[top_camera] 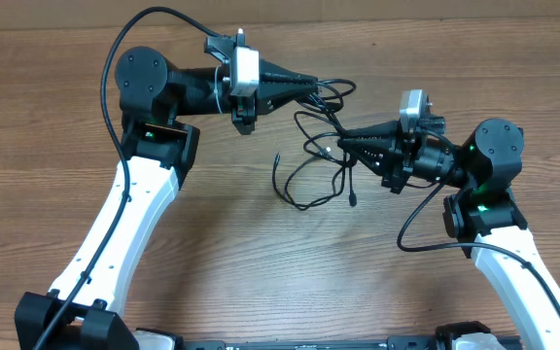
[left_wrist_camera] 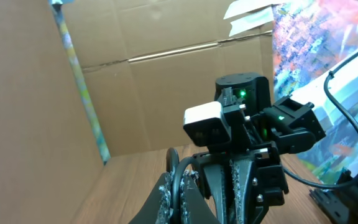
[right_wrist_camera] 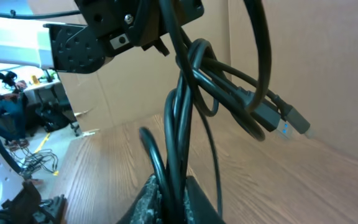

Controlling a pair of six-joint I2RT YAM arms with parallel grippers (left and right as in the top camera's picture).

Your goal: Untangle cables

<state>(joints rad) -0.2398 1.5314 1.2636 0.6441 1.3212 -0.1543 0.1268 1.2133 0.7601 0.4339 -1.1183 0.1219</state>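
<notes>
The left gripper [top_camera: 316, 89] and right gripper [top_camera: 342, 143] each have jaws closed on the cables [top_camera: 311, 173], holding the tangle between them, ends trailing onto the worktop [top_camera: 261, 277]. Pulling apart seems underway; the next move needs gentle separation.

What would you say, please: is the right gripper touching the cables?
Touching. The right wrist view shows the cables running down into the right gripper, which pinches them.

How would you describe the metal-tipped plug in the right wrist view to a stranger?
In the right wrist view, start at the cables rising from the right gripper at the bottom edge. Follow them right, toward the cardboard wall: the plug is the only end with a grey metal tip, bluish inside.
</notes>
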